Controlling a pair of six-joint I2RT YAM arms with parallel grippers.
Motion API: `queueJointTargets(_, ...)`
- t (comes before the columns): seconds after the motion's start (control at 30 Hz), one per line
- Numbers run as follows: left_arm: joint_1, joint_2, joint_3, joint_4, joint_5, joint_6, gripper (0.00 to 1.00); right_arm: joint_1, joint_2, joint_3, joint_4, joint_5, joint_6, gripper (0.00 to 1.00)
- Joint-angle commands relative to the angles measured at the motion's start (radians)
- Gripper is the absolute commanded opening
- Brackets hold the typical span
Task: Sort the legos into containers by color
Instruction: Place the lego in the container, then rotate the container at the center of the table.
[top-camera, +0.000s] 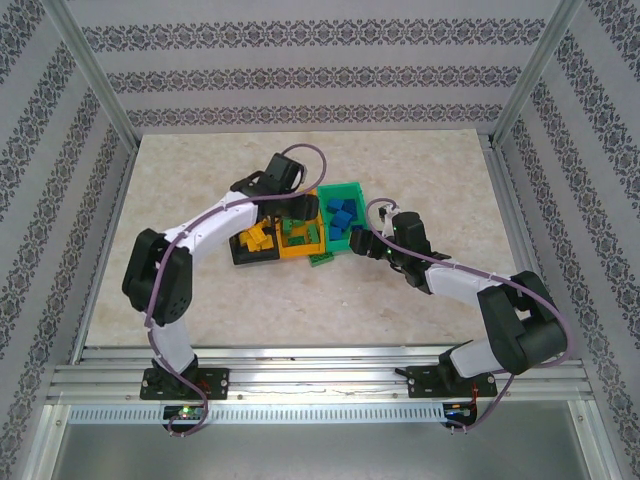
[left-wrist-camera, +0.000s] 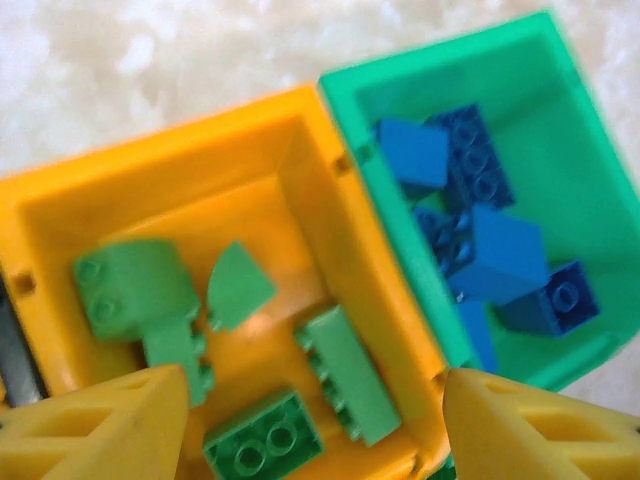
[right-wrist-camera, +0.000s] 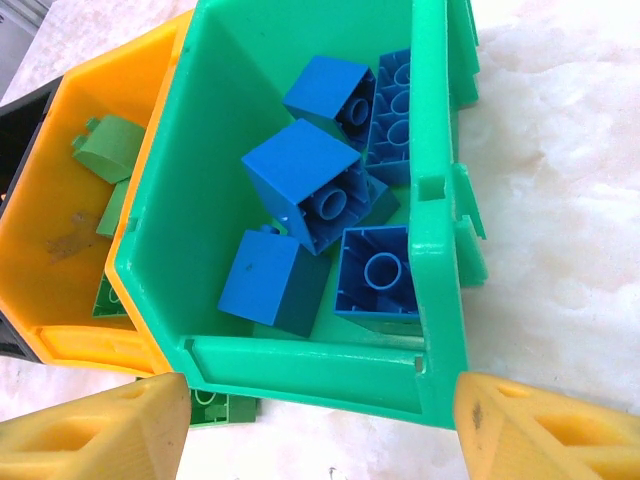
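The containers stand in a row: a black bin with yellow legos, an orange bin with several green legos, and a green bin with several blue legos. My left gripper hovers open over the orange bin, and a green brick lies loose on the bin floor between its fingers. My right gripper is open just in front of the green bin's near wall, holding nothing. One green brick lies on the table by that wall.
The bins sit mid-table on a pale marble-patterned surface. Both arms crowd round them, the left arching over from the left, the right reaching in from the right. Patterned walls and metal posts enclose the table.
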Motion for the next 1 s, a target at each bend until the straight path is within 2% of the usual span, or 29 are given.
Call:
queueJointTargets(0.0,-0.001,-0.089,-0.081,0.075,-0.038,-0.048,0.68,-0.011,-0.001,-0.009,0.041,-0.023,0.010,0.70)
queueJointTargets(0.2,0.000,-0.174,-0.155,0.113,-0.033,-0.079,0.68,-0.011,0.017,-0.002,0.052,-0.036,0.017,0.70)
queueJointTargets(0.53,-0.001,-0.237,-0.267,0.145,0.042,-0.142,0.66,-0.002,0.010,-0.006,0.052,-0.045,0.008,0.70)
queueJointTargets(0.97,-0.001,-0.367,-0.480,0.204,0.052,-0.174,0.66,0.030,0.122,0.052,0.079,-0.075,0.024,0.70)
